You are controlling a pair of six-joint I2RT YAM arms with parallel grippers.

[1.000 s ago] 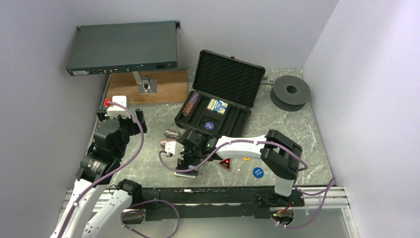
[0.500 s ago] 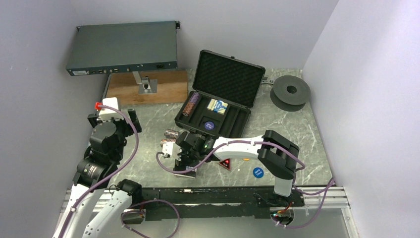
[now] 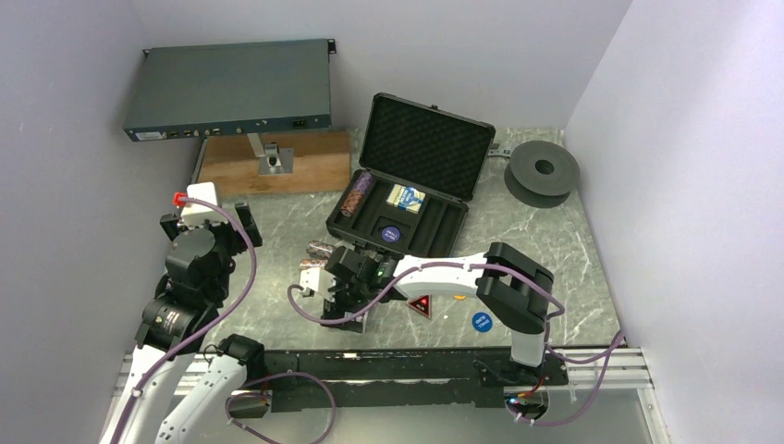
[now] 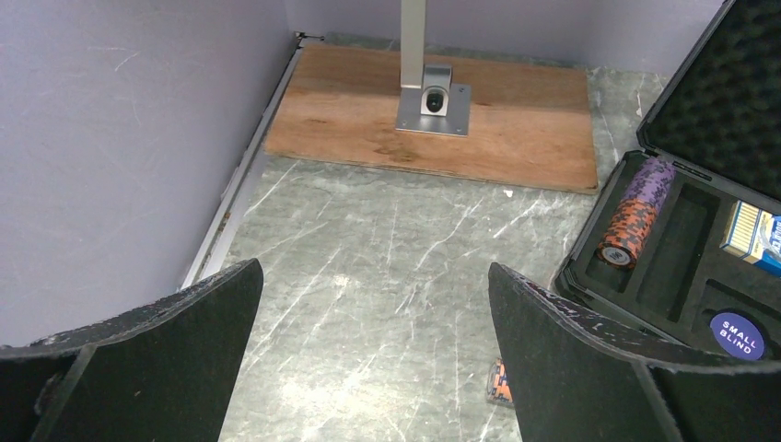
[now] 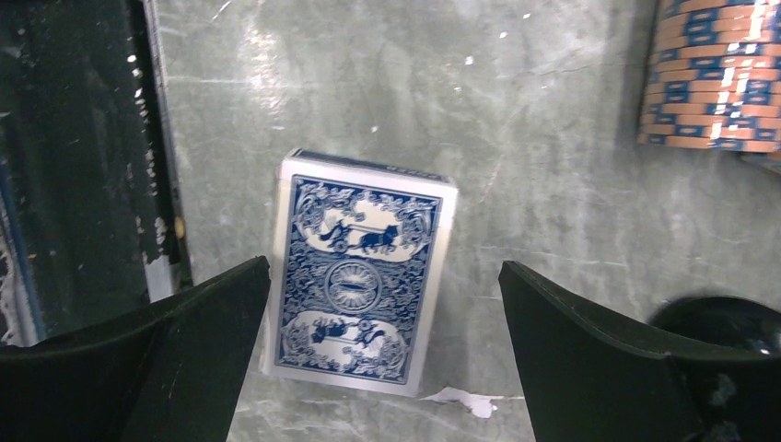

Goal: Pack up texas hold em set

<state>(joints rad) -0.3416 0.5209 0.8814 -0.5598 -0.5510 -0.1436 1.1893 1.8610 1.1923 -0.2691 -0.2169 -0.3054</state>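
Observation:
The black briefcase [image 3: 453, 220] stands open at mid-table, holding a chip roll [image 3: 356, 192], a blue card deck [image 3: 405, 198] and a blue button [image 3: 390, 233]. Two more chip rolls lie on the table before it. My right gripper [image 3: 343, 309] hangs open over another blue card deck [image 5: 361, 272] lying flat near the front rail; its fingers straddle the deck without touching it. A red-triangle button [image 3: 421, 306] and a blue button [image 3: 481, 322] lie to its right. My left gripper [image 4: 373, 350] is open and empty by the left wall.
A grey rack unit [image 3: 231, 88] stands on a post over a wooden board [image 3: 277, 162] at back left. A dark spool [image 3: 543, 171] lies at back right. A black rail [image 3: 407, 365] runs along the near edge. Walls close in on both sides.
My left arm has drawn back toward the left wall and its jaws have opened slightly wider. My right gripper has shifted a little left and nearer, over the deck.

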